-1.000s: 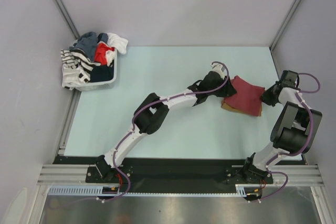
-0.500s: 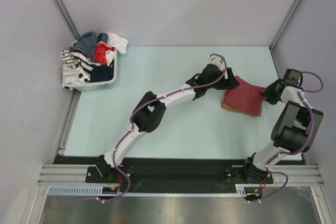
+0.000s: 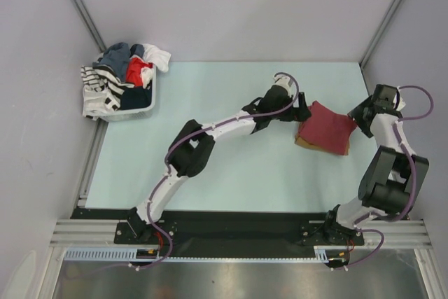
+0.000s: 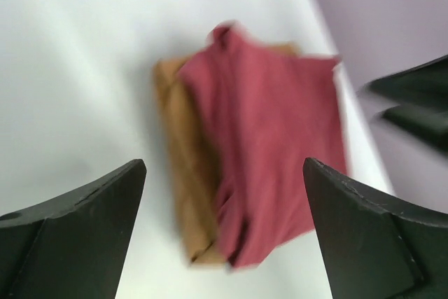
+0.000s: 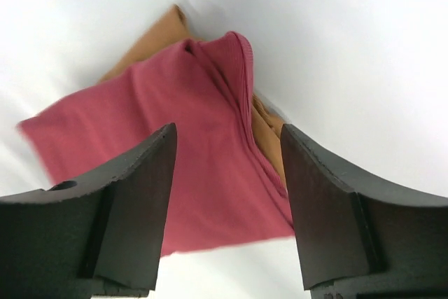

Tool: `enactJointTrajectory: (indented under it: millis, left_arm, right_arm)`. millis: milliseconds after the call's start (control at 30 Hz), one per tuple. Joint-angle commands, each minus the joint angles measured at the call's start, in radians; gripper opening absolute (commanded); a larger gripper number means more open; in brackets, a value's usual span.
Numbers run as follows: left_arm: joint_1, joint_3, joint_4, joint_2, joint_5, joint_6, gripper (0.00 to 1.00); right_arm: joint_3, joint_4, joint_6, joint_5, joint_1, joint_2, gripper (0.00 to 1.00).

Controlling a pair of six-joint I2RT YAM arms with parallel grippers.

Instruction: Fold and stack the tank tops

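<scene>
A folded dark maroon tank top (image 3: 327, 125) lies on a folded tan-brown tank top (image 3: 302, 141) at the right of the table. My left gripper (image 3: 302, 113) hovers just left of the stack, open and empty. In the left wrist view the maroon top (image 4: 273, 138) covers most of the tan one (image 4: 185, 166), with the wide-apart jaws of the left gripper (image 4: 224, 166) framing them. My right gripper (image 3: 360, 112) stands just right of the stack, open with nothing held. From its wrist, the maroon top (image 5: 182, 145) and tan edge (image 5: 150, 40) lie beyond the right gripper (image 5: 227, 131).
A white basket (image 3: 140, 106) heaped with mixed clothes (image 3: 122, 75) sits at the far left corner. The table's right edge and a wall post run close behind the right gripper. Pale table surface stretches between basket and stack.
Both grippers have opened and drawn back off the stacked tops, the left one leftward, the right one rightward. The maroon top now lies free on the tan one.
</scene>
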State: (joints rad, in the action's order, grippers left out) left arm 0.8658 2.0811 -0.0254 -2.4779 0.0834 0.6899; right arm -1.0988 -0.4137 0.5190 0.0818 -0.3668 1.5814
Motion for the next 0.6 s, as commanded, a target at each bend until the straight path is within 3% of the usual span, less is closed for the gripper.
enactJointTrajectory:
  millis: [0,133,200,367,433,567]
  left_arm:
    - [-0.01,-0.152,-0.007,0.264,-0.133,-0.114,1.0]
    - [-0.013,-0.344,-0.024,0.485,-0.207,-0.156,1.0]
    - [-0.019,-0.425,0.004,0.591,-0.234,-0.168,1.0]
    - [-0.051,-0.588,0.08,0.778,-0.254,-0.164,1.0]
    - [-0.071,-0.66,0.1,0.849,-0.249,-0.15,1.0]
    - [-0.077,-0.802,0.098,0.964,-0.272,-0.144,0.99]
  right_arm:
    - [-0.046,-0.025,-0.037,0.162,0.026,-0.167,0.66]
    - [-0.038,-0.031,-0.082,0.121,0.092,-0.245,0.61]
    - [-0.02,-0.013,-0.085,-0.014,0.103,-0.273,0.57]
    - [0.085,0.124,-0.071,-0.452,0.101,-0.296,0.33]
    - [0.102,0.18,-0.031,-0.532,0.095,-0.264,0.23]
    - [0.151,0.344,0.056,-0.718,0.077,-0.134,0.11]
